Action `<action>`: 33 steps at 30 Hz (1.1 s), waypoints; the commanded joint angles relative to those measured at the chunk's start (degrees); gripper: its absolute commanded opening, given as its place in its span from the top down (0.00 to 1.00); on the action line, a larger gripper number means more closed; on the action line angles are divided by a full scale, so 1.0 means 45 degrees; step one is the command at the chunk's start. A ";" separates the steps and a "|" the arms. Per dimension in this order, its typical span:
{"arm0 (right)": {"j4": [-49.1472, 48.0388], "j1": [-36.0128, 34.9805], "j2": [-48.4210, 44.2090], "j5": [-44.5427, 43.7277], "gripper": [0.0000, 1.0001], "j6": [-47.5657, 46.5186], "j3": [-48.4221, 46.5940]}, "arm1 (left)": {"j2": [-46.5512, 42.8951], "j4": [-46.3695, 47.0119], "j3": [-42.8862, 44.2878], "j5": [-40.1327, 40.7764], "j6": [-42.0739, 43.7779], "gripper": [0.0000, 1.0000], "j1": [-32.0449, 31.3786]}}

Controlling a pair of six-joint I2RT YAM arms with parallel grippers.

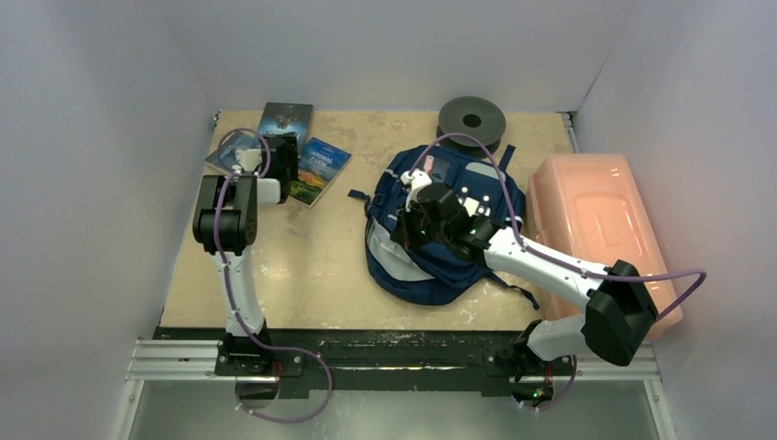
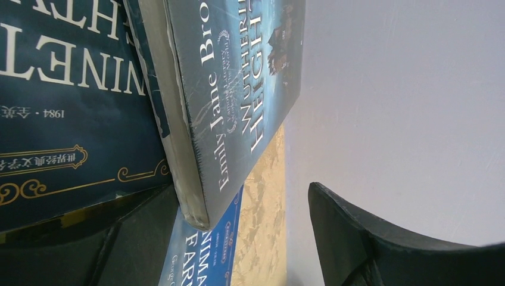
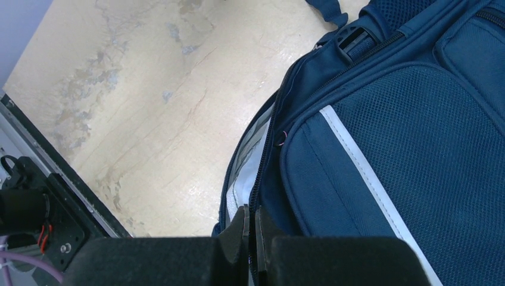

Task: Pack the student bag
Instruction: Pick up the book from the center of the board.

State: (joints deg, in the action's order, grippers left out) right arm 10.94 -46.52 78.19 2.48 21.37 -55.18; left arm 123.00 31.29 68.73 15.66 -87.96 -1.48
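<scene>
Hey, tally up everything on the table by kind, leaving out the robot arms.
Books: 3 (1984, Wuthering Heights, Animal Farm)
Backpack: 1
Black spool: 1
Pink plastic box: 1
Total: 6

Matt mesh-cloth student bag [image 3: 417,155], glossy book [image 2: 238,83]

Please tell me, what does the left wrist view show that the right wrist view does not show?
Only the left wrist view: three books, Wuthering Heights, 1984 and Animal Farm, a white wall, and the left gripper with jaws wide open. Only the right wrist view: the blue backpack, its zipper partly open, and the right gripper with jaws shut at that zipper. Both: the beige table.
</scene>
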 commanded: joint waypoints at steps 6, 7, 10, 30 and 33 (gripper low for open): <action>-0.0708 0.0104 -0.0483 -0.0119 1.00 -0.0256 -0.0740 | 0.0893 0.2764 0.0068 0.0863 0.0973 0.62 -0.0005; -0.0678 0.0104 -0.0506 -0.0204 1.00 -0.0270 -0.0760 | 0.0780 0.3126 -0.0055 0.0813 0.1093 0.70 -0.0007; -0.0692 0.0104 -0.0612 -0.0398 1.00 -0.0354 -0.0845 | -0.0056 0.3659 -0.0634 0.0694 0.1327 0.93 -0.0005; 0.2682 0.1436 0.0976 -0.1266 1.00 -0.0017 -0.5942 | -1.6833 -0.8084 -0.6360 -0.5664 0.5602 1.00 0.0309; 0.2592 0.2204 0.1262 -0.0656 1.00 0.0661 -0.6265 | -1.8741 -0.9069 -0.6939 -0.7007 0.5762 1.00 0.0308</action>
State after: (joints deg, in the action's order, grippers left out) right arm 25.63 -40.34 84.38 -1.78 21.28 -78.00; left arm 47.44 -4.16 39.35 -7.14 -66.63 -0.49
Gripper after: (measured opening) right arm 0.015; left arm 0.171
